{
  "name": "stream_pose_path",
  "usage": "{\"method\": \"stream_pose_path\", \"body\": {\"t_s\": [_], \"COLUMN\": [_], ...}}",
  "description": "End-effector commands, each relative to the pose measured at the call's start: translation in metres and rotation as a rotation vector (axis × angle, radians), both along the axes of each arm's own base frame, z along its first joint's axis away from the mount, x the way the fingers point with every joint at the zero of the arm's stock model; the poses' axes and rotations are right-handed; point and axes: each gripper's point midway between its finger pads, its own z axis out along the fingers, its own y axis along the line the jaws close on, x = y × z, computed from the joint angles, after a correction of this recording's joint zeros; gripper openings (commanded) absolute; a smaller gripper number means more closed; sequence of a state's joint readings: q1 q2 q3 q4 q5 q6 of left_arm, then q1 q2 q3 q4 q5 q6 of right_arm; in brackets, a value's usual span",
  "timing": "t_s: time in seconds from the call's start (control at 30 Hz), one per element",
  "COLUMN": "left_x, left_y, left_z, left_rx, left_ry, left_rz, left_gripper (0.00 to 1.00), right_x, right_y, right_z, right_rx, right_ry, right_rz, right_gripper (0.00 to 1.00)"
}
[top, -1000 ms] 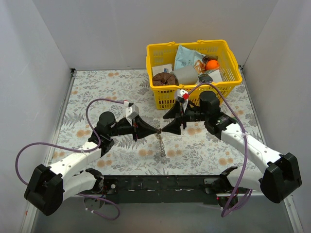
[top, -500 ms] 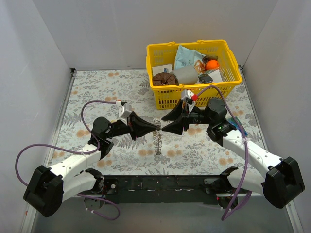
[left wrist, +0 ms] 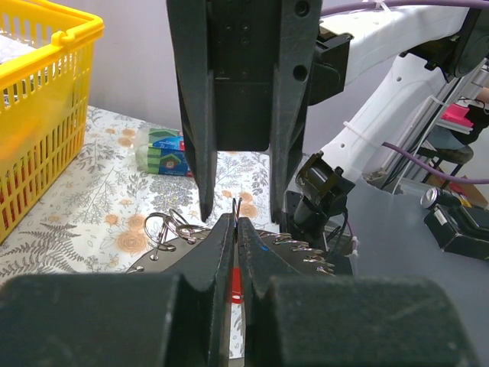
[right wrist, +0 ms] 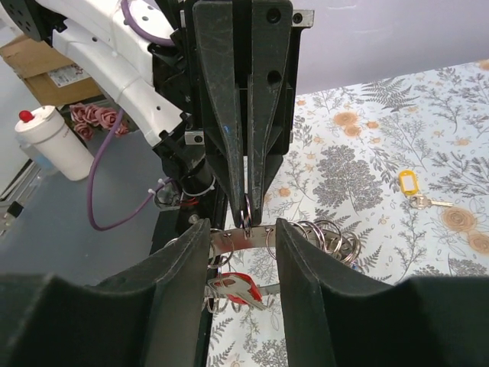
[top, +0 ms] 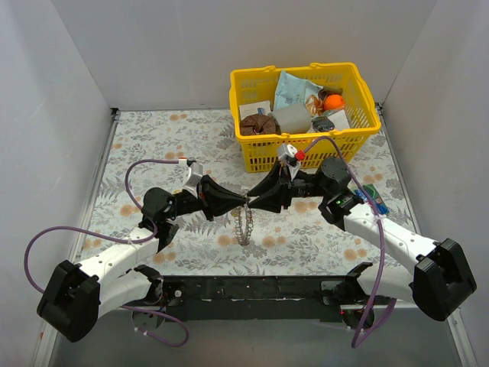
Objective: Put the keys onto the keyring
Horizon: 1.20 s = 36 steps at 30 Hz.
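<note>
Keyring [right wrist: 229, 238] — one, one red key [right wrist: 229, 284] beneath, one yellow key [right wrist: 410, 183] apart

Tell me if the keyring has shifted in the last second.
Yes. The keyring has risen slightly, still hanging below the yellow basket's near-left corner.

Robotics lab bench: plain white panel walls [top: 69, 84] enclose a floral-covered table [top: 153, 138]; cardboard box [right wrist: 34, 57] behind.
</note>
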<state>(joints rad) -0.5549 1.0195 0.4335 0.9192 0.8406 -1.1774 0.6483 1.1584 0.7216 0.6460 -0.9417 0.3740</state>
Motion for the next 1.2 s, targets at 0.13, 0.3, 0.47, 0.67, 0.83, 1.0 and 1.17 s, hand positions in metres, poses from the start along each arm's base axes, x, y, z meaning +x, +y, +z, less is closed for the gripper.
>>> {"method": "stream_pose_path", "body": {"t_s": [0.13,0.3,0.47,0.67,0.83,1.0,1.17], "left_x": [-0.004,-0.002,0.002,0.002,0.005,0.011,0.019], "left_y": [0.001,0.001,-0.001,-0.001,0.002,0.008,0.005], "left_z": [0.017,0.015,0.0,-0.011,-0.011,-0.004,-0.011], "left_rx": [-0.043,-0.019,0.07,0.143,0.146,0.14,0.182], "left_ry": [-0.051,-0.053,-0.055,-0.039,-0.04,-0.047,-0.002], "left_rz": [0.001,0.001,0.004,-0.001,0.037,0.103,0.109], "left_gripper": [0.0,0.0,0.0,0.05,0.4,0.59,0.58], "right_x": [0.002,0.008,0.011,0.01,0.009,0.007,0.005], "right_y": [0.005,0.007,0.01,0.012,0.011,0.009,0.008], "right_z": [0.004,0.007,0.002,-0.005,-0.004,-0.004,-0.003], "right_rx": [0.026,0.023,-0.011,-0.049,-0.057,-0.063,-0.063], "right_ry": [-0.012,-0.004,-0.007,-0.012,-0.023,-0.037,-0.049], "right_rz": [-0.01,-0.026,-0.018,0.018,0.02,0.025,0.031], "right_gripper": [0.35,0.02,0.01,0.01,0.01,0.01,0.01]}}
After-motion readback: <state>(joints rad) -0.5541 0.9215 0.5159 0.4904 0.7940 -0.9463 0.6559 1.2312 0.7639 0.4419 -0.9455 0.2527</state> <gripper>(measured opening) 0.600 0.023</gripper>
